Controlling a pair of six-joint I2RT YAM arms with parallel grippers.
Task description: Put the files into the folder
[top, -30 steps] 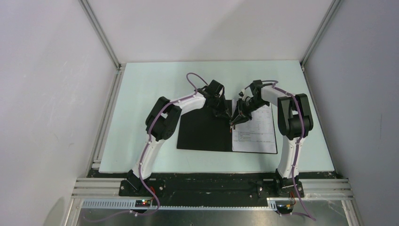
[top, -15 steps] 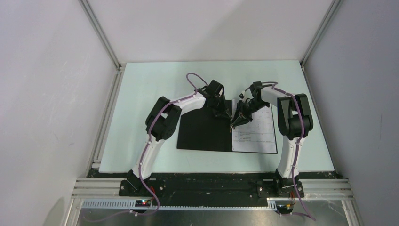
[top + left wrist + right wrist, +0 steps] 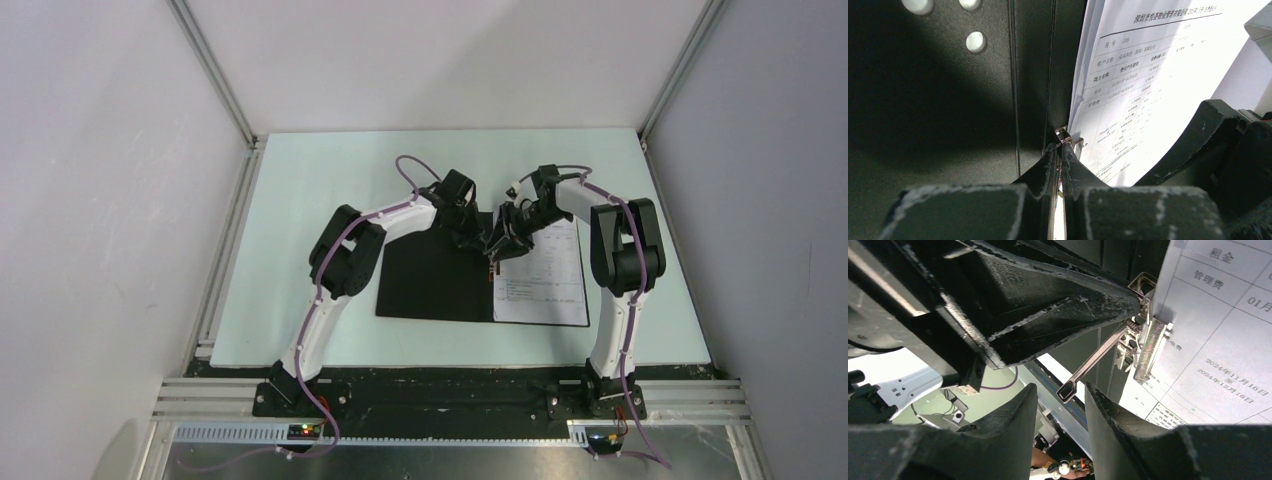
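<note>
Open folder (image 3: 430, 285) lies flat on the table (image 3: 300, 200), spine running 12 to 6. The files (image 3: 545, 275) are on its 3 o'clock half. My left tool (image 3: 1060, 155) is closed with its tips at the clip tab (image 3: 1063, 134); can't tell if it pinches it. My right tool (image 3: 1059, 390) has its jaws apart and grips nothing. The clip lever (image 3: 1095, 360) sits loose between them, slanting 1 to 7 in my right wrist view. Left arm is nearer the lever.

A robotics lab cell: white panel walls (image 3: 90, 200), aluminium frame rails (image 3: 213, 72), pale bench (image 3: 300, 190).
</note>
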